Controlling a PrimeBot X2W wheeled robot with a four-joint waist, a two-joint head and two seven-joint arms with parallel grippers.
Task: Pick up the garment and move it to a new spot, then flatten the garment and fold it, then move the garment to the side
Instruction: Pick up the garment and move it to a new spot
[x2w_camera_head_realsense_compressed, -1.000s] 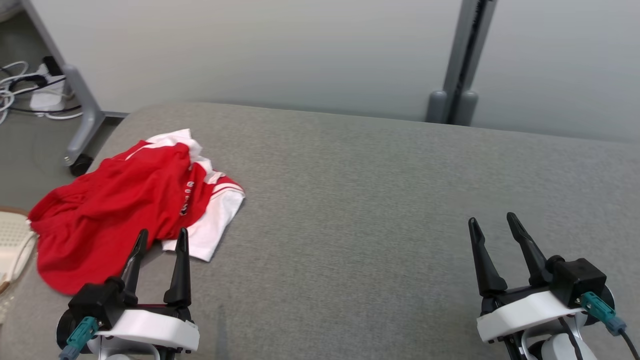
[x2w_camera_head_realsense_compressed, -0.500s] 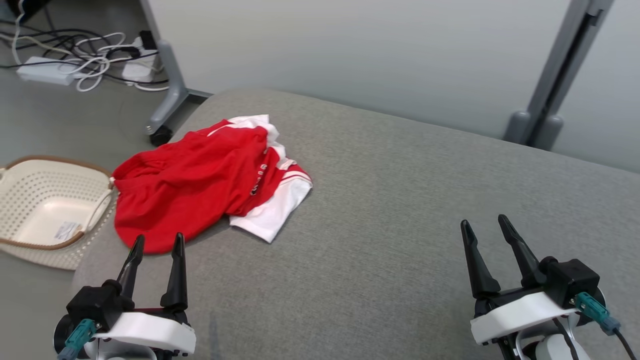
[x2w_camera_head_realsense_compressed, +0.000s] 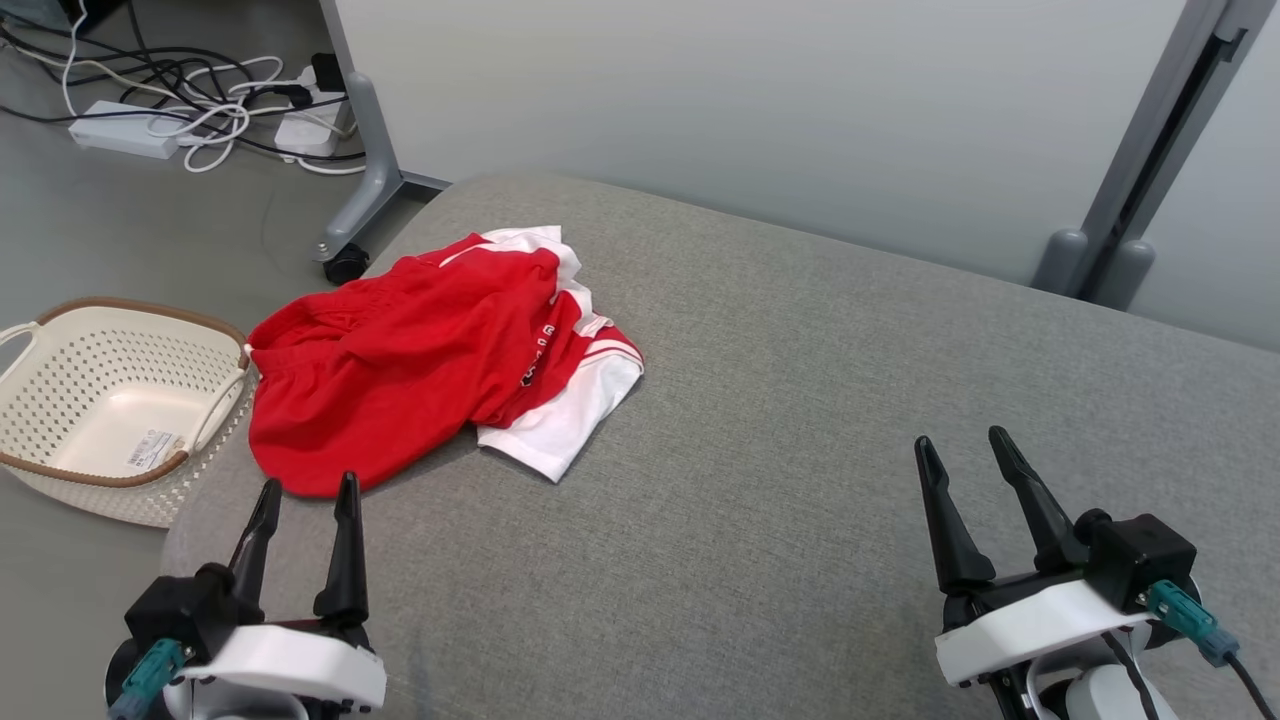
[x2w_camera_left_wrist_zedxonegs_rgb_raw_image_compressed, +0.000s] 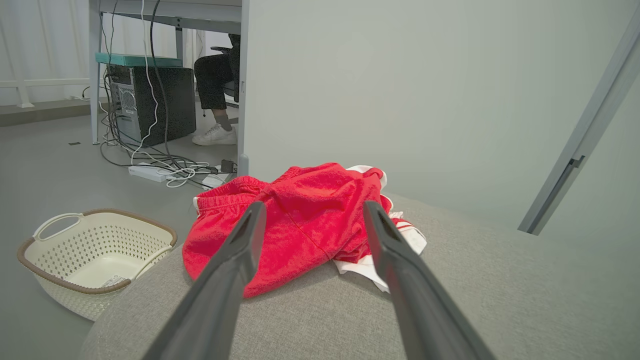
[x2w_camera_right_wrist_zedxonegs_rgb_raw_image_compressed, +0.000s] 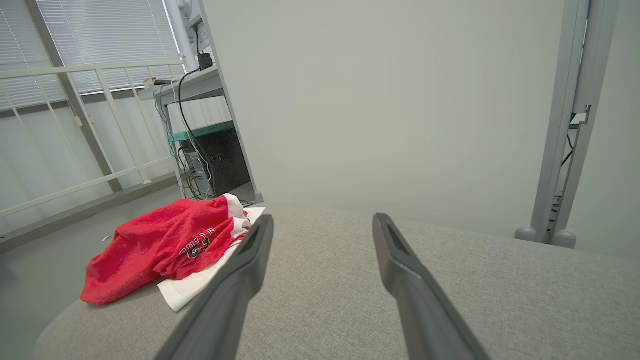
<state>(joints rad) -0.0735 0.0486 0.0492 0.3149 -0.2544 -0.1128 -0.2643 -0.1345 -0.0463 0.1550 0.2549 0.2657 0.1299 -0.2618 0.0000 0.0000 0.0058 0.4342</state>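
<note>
grey cushion (x2w_camera_head_realsense_compressed: 780, 420); left claw (x2w_camera_head_realsense_compressed: 310, 482), right claw (x2w_camera_head_realsense_compressed: 957, 438) gaping, empty.

High head, low wrists; common garment (x2w_camera_head_realsense_compressed: 400, 380)

Pale grey-green partition wall (x2w_camera_head_realsense_compressed: 750, 110) stands behind the grey fabric-covered bench (x2w_camera_head_realsense_compressed: 800, 400), evenly lit. Grey floor (x2w_camera_head_realsense_compressed: 130, 230) to the left carries a white power strip (x2w_camera_head_realsense_compressed: 125, 128), tangled cables (x2w_camera_head_realsense_compressed: 215, 115) and a cream perforated basket (x2w_camera_head_realsense_compressed: 150, 308) just beside the bench. A castored grey leg (x2w_camera_head_realsense_compressed: 345, 268) stands at the partition's left end. Beyond, a desk (x2w_camera_left_wrist_zedxonegs_rgb_raw_image_compressed: 170, 12) shelters a black computer tower (x2w_camera_left_wrist_zedxonegs_rgb_raw_image_compressed: 152, 102), with a seated person's shoe (x2w_camera_left_wrist_zedxonegs_rgb_raw_image_compressed: 215, 135) alongside. Slatted blinds (x2w_camera_right_wrist_zedxonegs_rgb_raw_image_compressed: 100, 30) hang behind a white railing (x2w_camera_right_wrist_zedxonegs_rgb_raw_image_compressed: 85, 70).
</note>
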